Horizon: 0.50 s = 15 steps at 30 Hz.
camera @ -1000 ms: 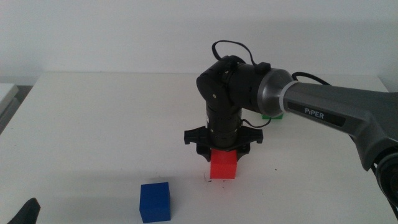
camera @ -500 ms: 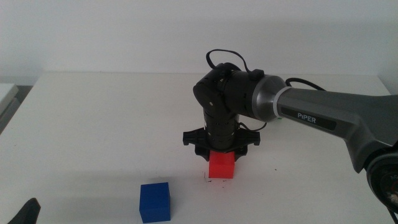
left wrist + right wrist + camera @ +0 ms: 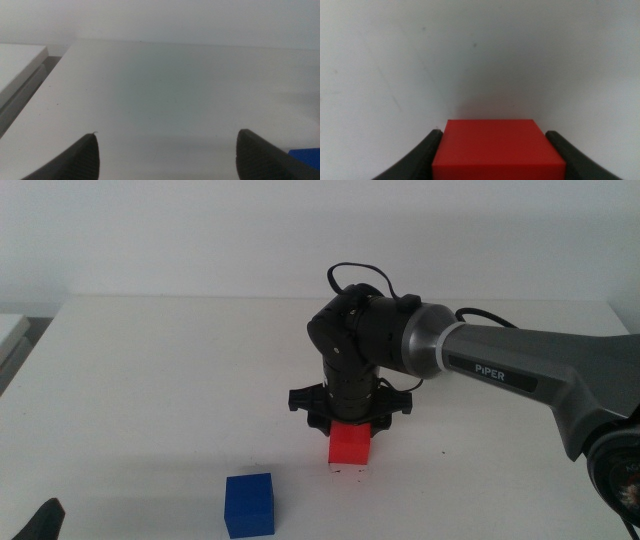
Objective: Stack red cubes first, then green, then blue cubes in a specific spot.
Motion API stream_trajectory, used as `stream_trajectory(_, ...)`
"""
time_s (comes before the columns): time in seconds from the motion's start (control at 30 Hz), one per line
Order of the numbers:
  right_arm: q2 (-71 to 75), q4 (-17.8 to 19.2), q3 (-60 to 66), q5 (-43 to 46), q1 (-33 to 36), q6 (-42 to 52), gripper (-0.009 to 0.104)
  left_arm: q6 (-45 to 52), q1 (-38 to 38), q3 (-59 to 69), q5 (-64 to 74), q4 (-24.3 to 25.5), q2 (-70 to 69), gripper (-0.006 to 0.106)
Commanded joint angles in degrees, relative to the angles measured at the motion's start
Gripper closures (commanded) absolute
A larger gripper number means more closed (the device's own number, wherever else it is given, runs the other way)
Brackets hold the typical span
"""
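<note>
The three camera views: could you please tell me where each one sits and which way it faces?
Middle view: looks forward and down over the white table; right arm reaches in, right gripper on the small matte red cube.
Left wrist view: low, along the table; left gripper open.
Right wrist view: looks down at the red cube, shared with the middle view.

1 red cube [image 3: 351, 448], 1 blue [image 3: 249, 504]
</note>
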<state>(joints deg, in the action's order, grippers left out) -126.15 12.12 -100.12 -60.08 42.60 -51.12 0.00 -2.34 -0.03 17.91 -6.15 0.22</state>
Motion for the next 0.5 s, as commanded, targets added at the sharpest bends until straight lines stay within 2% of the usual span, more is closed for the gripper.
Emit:
stream_trajectory(0.0, 0.1, 0.5, 0.5, 0.2, 0.4, -0.3, 0.087, -0.5, 0.0, 0.0, -0.8, 0.2, -0.2, 0.007)
stream_trajectory(0.13, 0.0, 0.7, 0.6, -0.1, 0.4, -0.3, 0.087, -0.5, 0.0, 0.0, -0.8, 0.2, -0.2, 0.007)
stream_trajectory(0.17, 0.0, 0.7, 0.6, -0.2, 0.4, -0.3, 0.046, -0.5, 0.0, 0.0, -0.8, 0.2, -0.2, 0.007)
stream_trajectory(0.27, 0.1, 0.7, 0.6, 0.4, 0.4, 0.3, 0.025, -0.5, 0.0, 0.0, -0.8, 0.2, -0.2, 0.007)
stream_trajectory(0.33, 1.1, 0.8, 0.6, 0.4, 0.4, 0.8, 0.015, -0.5, 0.0, 0.0, -0.8, 0.2, -0.2, 0.007)
stream_trajectory(0.47, 6.6, 1.8, 0.5, -0.8, 0.6, 3.9, 0.009, -0.5, 0.0, 0.0, -0.8, 0.2, -0.2, 0.007)
